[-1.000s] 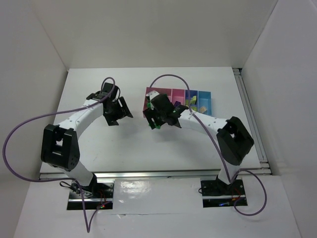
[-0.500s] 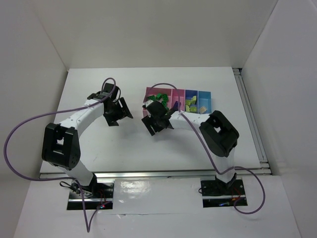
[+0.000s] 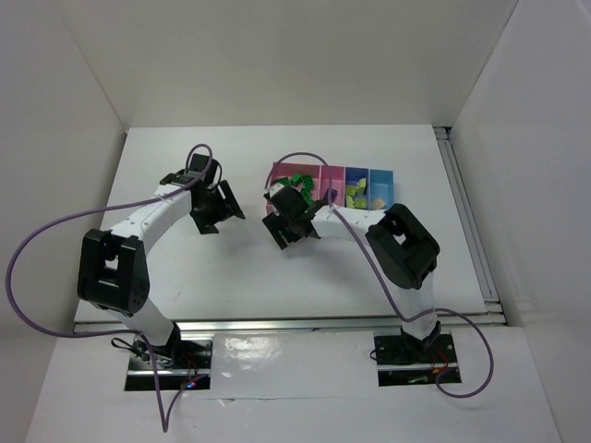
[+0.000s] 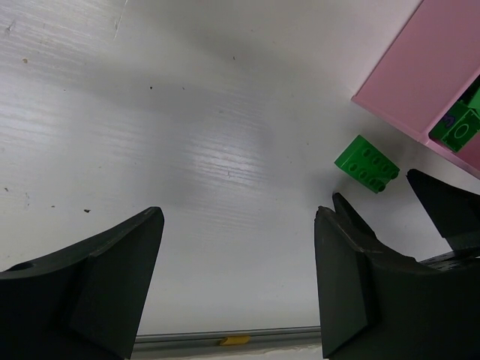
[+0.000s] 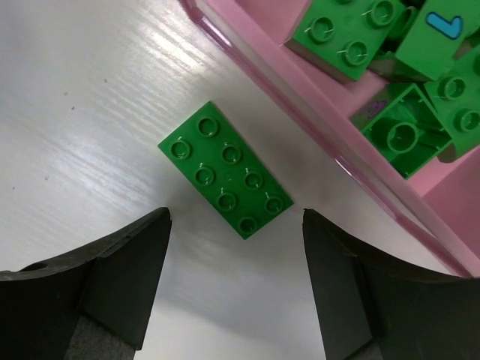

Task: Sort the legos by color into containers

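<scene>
Grasp step | right gripper hovering spread, empty, over green brick | left gripper spread, idling | next probably: pinching brick, lifting into pink bin at 1 o'clock

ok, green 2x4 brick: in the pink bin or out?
Out. The brick lies flat, studs up, on the table just outside the pink bin wall, under the open right hand.

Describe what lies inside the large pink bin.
Several dark green bricks lie piled inside the large pink bin. Whatever sits beneath the pile is covered.
</scene>
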{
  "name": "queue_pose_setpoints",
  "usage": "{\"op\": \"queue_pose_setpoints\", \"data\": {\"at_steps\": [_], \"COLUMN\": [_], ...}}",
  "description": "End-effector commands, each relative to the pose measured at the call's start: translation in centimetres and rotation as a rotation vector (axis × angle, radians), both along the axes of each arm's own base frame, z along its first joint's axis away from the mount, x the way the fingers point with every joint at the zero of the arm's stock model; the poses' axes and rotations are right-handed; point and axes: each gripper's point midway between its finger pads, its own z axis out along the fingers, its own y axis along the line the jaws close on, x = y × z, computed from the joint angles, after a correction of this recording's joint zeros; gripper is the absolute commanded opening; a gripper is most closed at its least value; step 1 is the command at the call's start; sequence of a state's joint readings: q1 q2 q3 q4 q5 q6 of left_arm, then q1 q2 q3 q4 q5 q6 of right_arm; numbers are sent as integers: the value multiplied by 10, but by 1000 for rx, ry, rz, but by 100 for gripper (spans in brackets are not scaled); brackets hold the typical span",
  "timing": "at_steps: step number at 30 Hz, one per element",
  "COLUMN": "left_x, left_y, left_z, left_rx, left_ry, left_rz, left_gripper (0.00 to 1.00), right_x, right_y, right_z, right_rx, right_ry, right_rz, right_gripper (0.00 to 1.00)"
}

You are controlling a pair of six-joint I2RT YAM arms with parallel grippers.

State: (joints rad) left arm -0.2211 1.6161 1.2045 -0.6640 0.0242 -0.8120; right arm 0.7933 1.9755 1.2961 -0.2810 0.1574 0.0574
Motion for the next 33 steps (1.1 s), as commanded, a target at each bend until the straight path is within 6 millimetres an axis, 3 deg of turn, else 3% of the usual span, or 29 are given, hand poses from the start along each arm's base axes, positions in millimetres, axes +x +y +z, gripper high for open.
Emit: {"op": "queue_pose_setpoints", "data": {"at_steps": [1, 3, 7, 9, 14, 18, 23, 27, 30, 33], "left_x": [5, 5, 5, 5, 2, 4, 3, 5, 3, 3], "left_y": [-1, -1, 0, 0, -1, -3, -3, -5, -9, -9], "left_z": [13, 10, 10, 10, 7, 5, 1, -4, -7, -7], "left_rx": [-15, -13, -10, -10, -13, -21, -19, -25, -42, -42], "left_ry": [-46, -37, -38, -38, -29, -27, -16, -4, 9, 9], "left_rz": [-3, -3, -11, -12, -24, -28, -28, -32, -50, -50], "left_gripper": [85, 85, 85, 85, 85, 85, 85, 83, 83, 83], "right_x": [17, 20, 21, 18, -6, -19, -59, -56, -52, -43], "right_y": [6, 5, 21, 25, 32, 36, 34, 28, 24, 29], "right_z": [24, 12, 7, -1, -16, -2, 0, -6, -22, -28], "right_rx": [28, 18, 62, 67, 76, 98, 87, 59, 13, 17], "right_ry": [-93, -71, -39, -12, 23, 19, 62, 52, 68, 50], "right_rz": [-20, -22, 7, 24, 68, 77, 118, 86, 47, 19], "right_gripper": [84, 85, 85, 81, 71, 64, 63, 63, 63, 63]}}
